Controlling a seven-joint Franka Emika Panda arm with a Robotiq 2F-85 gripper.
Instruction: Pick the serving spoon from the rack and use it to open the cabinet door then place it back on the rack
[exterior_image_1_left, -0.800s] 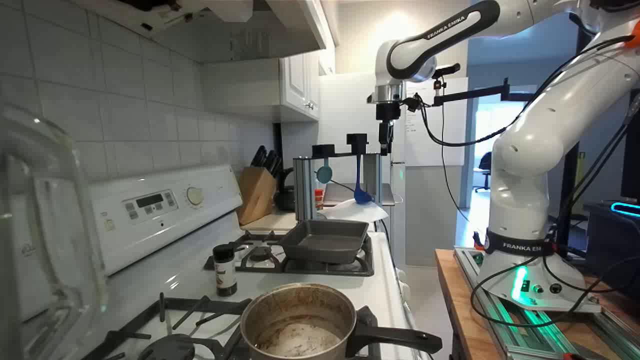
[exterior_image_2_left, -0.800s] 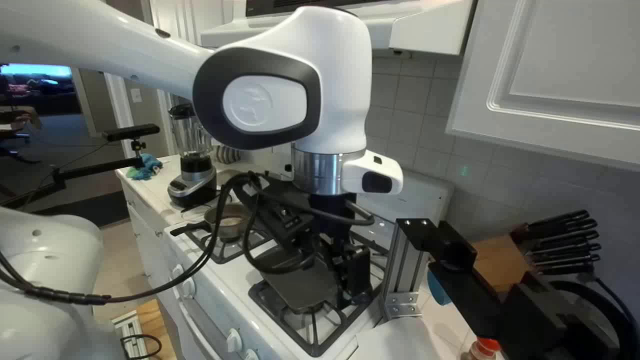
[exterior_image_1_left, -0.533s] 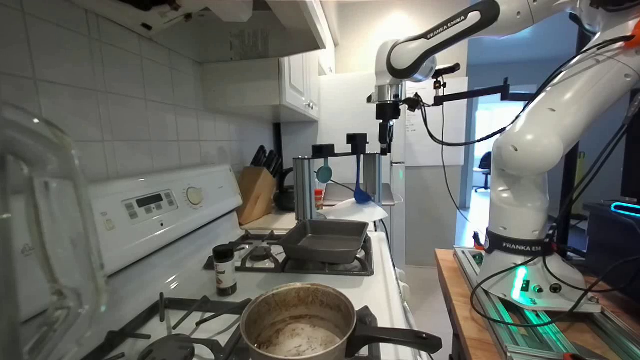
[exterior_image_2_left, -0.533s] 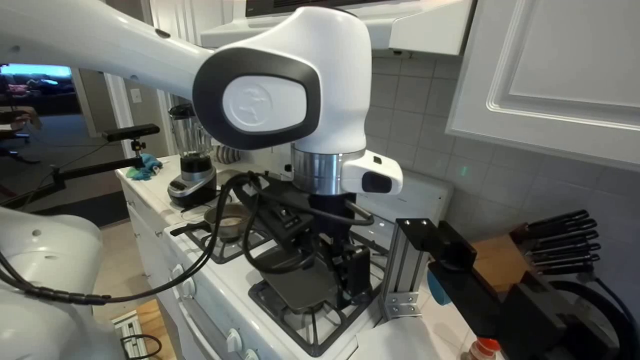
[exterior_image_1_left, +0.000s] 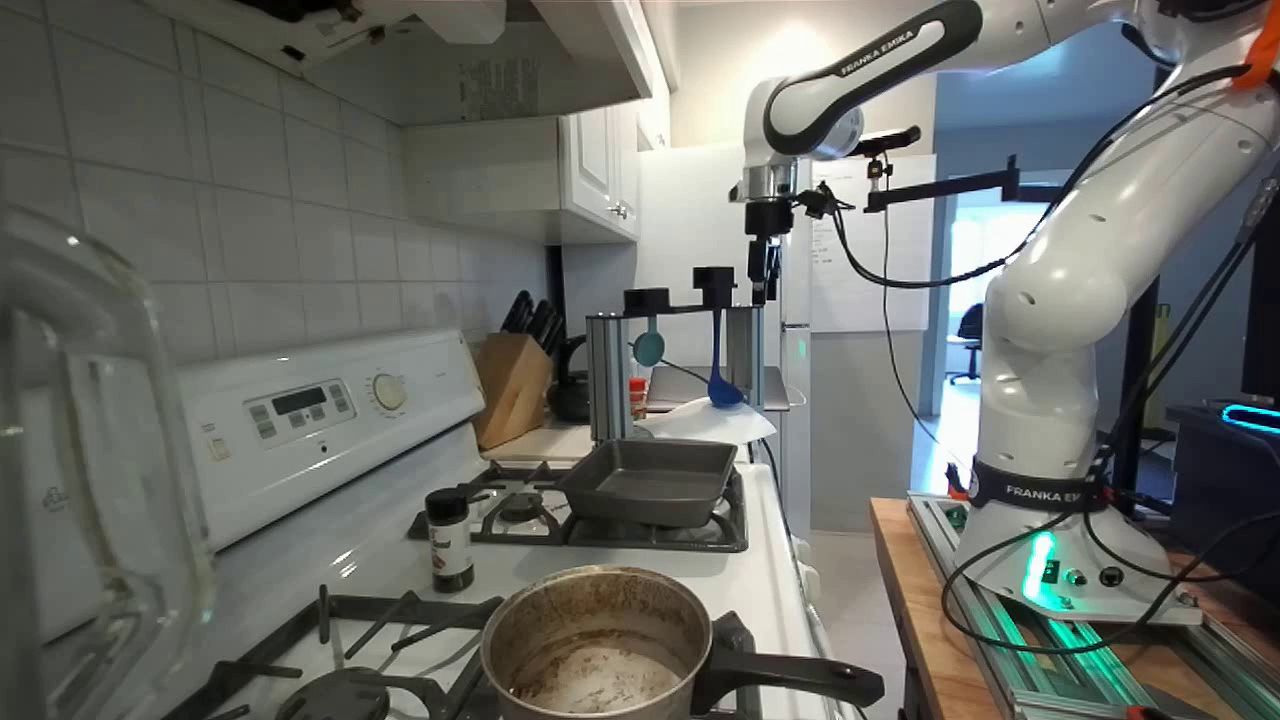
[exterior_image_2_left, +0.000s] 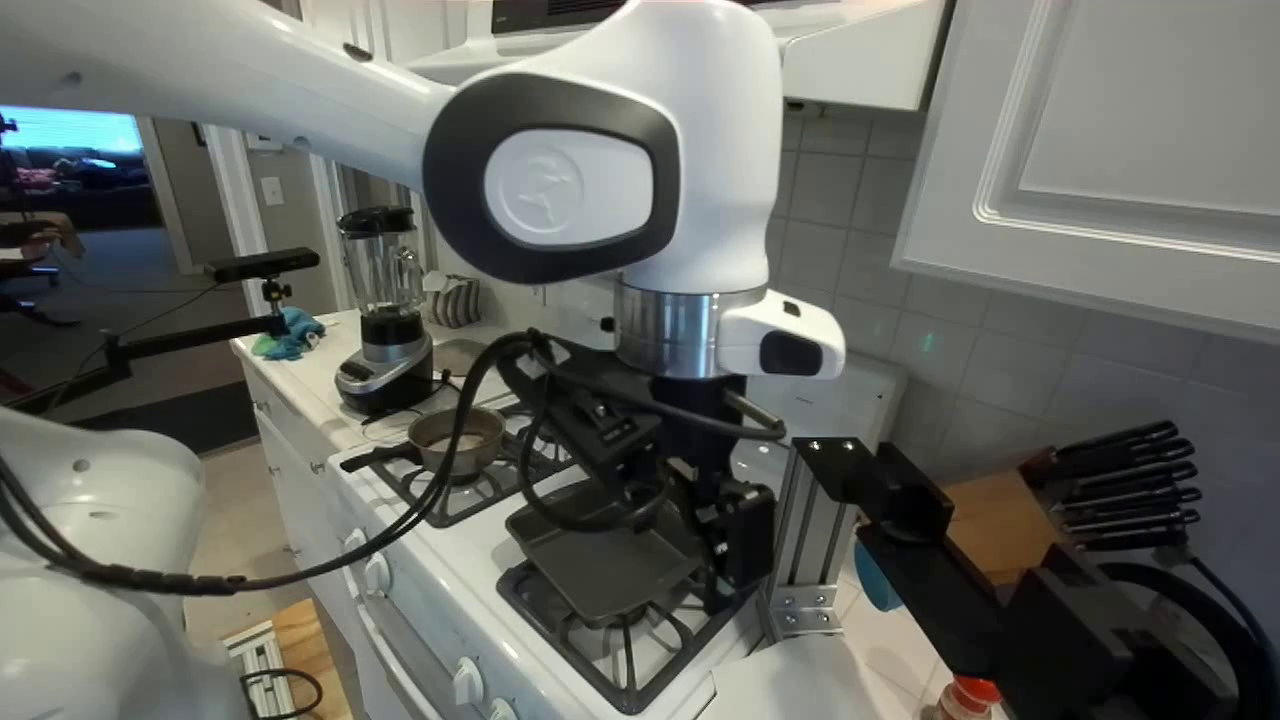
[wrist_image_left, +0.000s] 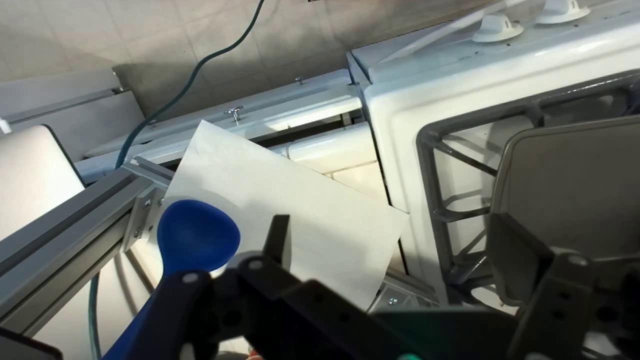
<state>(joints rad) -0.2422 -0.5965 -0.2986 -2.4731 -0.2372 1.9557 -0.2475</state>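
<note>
Arm (exterior_image_1_left: 1055, 290) raised and bent; pincer (wrist_image_left: 397, 237) pointing down, spread wide, gripping nothing. Blue spoon (wrist_image_left: 197, 236) hangs from the rack (exterior_image_2_left: 925, 597), near the pincer and reaching lower than it.

The robot has a big white arm (exterior_image_1_left: 1040, 380). Its foot (exterior_image_1_left: 1075, 550) is at the bottom, with a green light (exterior_image_1_left: 1040, 565) glowing on it. In an exterior view the arm goes up, leans to the right, bends near the top edge, and then its front part (exterior_image_1_left: 885, 55) slopes down to the left. The wrist (exterior_image_1_left: 772, 183) hangs almost straight down and has a shiny silver ring (exterior_image_2_left: 690, 330) around it. Below that is the black claw (wrist_image_left: 397, 237), pointing down. In the wrist view its two fingers (wrist_image_left: 276, 240) are spread far apart, with a wide gap between them. A black cord (exterior_image_2_left: 165, 580) droops low and curls up by the wrist.
</note>
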